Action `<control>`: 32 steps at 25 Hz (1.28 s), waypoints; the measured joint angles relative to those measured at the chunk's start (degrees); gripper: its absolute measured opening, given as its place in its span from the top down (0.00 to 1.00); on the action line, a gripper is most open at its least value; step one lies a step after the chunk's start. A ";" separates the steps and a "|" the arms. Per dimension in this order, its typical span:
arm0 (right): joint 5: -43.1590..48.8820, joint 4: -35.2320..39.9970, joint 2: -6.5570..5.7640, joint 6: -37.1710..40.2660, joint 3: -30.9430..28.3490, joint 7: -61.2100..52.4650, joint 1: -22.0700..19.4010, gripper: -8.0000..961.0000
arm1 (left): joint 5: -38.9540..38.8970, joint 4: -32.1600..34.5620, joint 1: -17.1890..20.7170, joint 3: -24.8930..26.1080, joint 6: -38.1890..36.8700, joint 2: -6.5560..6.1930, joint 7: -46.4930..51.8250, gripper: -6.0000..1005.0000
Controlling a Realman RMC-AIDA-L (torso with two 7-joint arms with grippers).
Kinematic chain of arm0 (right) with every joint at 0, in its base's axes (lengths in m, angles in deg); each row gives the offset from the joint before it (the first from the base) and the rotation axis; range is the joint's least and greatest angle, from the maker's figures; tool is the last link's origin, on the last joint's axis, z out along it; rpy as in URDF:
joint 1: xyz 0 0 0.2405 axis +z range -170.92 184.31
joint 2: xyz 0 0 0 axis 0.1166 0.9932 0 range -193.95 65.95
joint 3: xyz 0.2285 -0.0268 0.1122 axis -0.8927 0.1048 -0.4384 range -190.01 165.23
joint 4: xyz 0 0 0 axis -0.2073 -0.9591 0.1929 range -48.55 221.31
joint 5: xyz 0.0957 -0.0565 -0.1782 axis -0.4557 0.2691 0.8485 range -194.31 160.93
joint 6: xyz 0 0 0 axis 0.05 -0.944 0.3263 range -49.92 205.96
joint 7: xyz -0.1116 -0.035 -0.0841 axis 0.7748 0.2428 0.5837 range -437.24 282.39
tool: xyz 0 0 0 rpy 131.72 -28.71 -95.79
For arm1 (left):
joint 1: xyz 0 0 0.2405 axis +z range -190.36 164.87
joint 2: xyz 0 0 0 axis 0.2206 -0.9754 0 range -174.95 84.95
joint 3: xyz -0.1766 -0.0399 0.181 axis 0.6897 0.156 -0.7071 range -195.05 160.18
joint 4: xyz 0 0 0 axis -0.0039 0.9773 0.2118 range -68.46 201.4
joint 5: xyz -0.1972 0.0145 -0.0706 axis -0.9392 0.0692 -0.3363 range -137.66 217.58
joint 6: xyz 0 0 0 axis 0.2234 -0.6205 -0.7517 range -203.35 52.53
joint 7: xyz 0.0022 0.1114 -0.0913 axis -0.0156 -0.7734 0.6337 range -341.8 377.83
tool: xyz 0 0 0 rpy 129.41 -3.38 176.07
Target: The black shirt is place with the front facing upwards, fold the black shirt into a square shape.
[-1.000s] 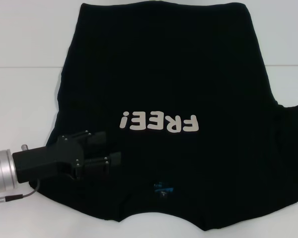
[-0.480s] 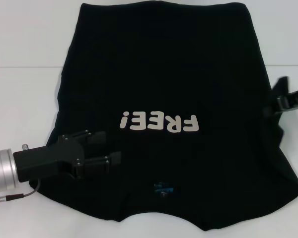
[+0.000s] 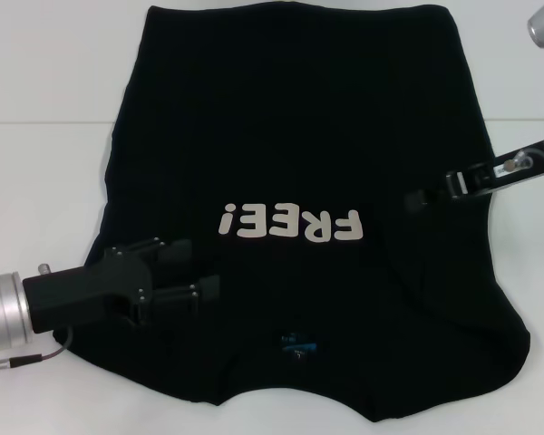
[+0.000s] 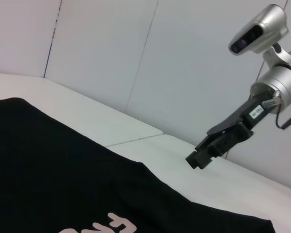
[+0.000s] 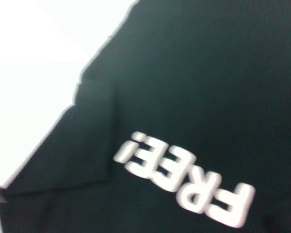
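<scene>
The black shirt (image 3: pixel 299 118) lies flat on the white table (image 3: pixel 36 181), front up. Its pale "FREE!" lettering (image 3: pixel 290 223) reads upside down, and a small blue neck label (image 3: pixel 299 344) shows near the front edge. My left gripper (image 3: pixel 198 268) rests low over the shirt's left shoulder area, open, with only cloth beneath it. My right gripper (image 3: pixel 419 198) reaches in from the right and hovers over the shirt beside the letter F. In the left wrist view it (image 4: pixel 196 158) hangs in the air above the shirt (image 4: pixel 48 170). The right wrist view looks down on the shirt (image 5: pixel 208 73).
Bare white table surrounds the shirt on the left and right (image 3: pixel 535 272). A seam (image 3: pixel 45 122) crosses the tabletop. A pale wall (image 4: pixel 160 58) stands behind the table in the left wrist view.
The right gripper came in from the right edge and moved left over the shirt. The right sleeve no longer sticks out, and the shirt's right edge has drawn inward. The left gripper stayed put.
</scene>
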 joint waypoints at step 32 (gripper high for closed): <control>-30.20 -14.37 4.53 2.22 -5.39 69.52 -20.68 0.07 | 38.09 18.12 -7.23 2.63 -1.74 -7.57 68.97 0.18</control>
